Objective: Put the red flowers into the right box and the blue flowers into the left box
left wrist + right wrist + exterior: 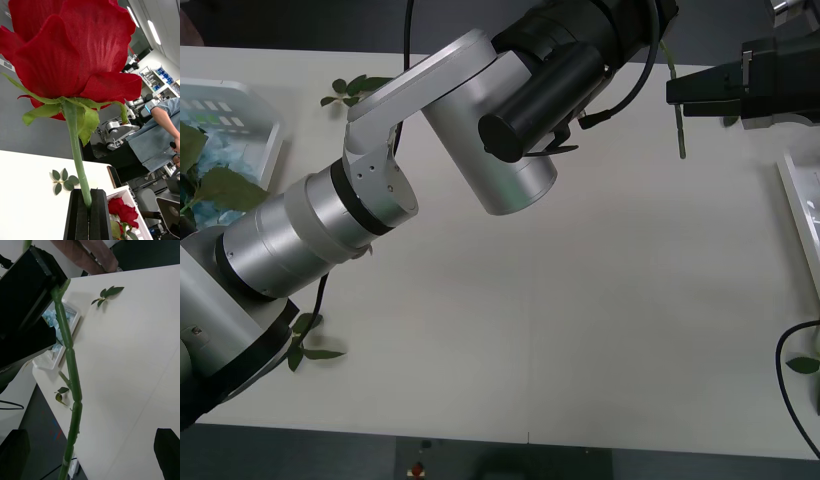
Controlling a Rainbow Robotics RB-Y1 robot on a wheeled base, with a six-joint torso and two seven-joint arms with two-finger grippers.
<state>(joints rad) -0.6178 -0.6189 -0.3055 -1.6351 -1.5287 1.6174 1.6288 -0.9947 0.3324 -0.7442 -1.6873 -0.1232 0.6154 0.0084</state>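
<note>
Currently my left gripper (pixel 84 215) clamps the deep-red artificial rose (pixel 67 48) by its stem, my right gripper (pixel 92 444) spread empty around it; a handover, I reckon: right closes next, then on to the shallow white-rimmed tray (pixel 125 193)

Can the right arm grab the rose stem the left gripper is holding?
Probably yes: the stem, clamped in the left gripper, runs between the right gripper's open fingers, unobstructed.
</note>
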